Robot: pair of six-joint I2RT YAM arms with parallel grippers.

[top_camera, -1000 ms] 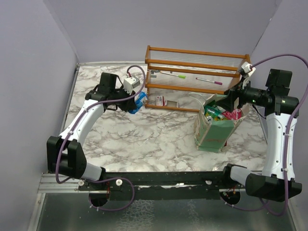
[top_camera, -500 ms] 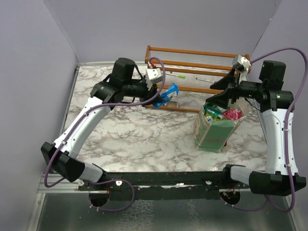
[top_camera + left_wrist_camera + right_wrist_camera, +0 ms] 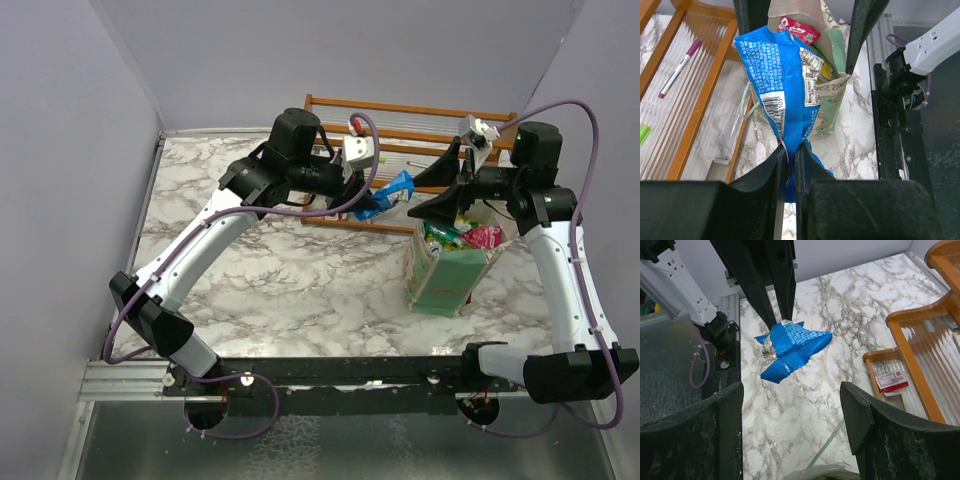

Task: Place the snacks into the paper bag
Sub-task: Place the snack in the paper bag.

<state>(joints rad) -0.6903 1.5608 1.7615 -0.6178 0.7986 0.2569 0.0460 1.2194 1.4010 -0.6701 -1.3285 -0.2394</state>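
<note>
**Item:** blue snack packet point(image 3: 392, 192), pinched by its lower edge in the narrow-set left pincer point(image 3: 372, 203) and held above the table point(image 3: 300, 280).

**Destination:** paper bag point(image 3: 448, 282), upright at the packet's 4 o'clock, with other packets point(image 3: 455, 237) inside.

**Right pincer** point(image 3: 441, 188): wide and empty, at the packet's 3 o'clock, near the bag mouth.

**Hazards:**
- The two pincers could collide.
- The thin edge grip could slip.
- The packet could snag the rim and tip the bag.

Colours: blue pkt point(image 3: 782, 85) is bright blue w/ white print and a white barcode panel. paper bag point(image 3: 447, 282), 3 o'clock on bench point(image 3: 300, 280): pale green outside, cream inside, w/ red-pink pkt point(image 3: 799, 29) and green-yellow pkts point(image 3: 440, 237) in it. Bench is white marble w/ grey veins. rack point(image 3: 410, 108), 12 o'clock: orange-brown wood, holding purple-capped pen point(image 3: 679, 67) and green-capped pen point(image 3: 643, 133). left tool point(image 3: 789, 152): black.
</note>
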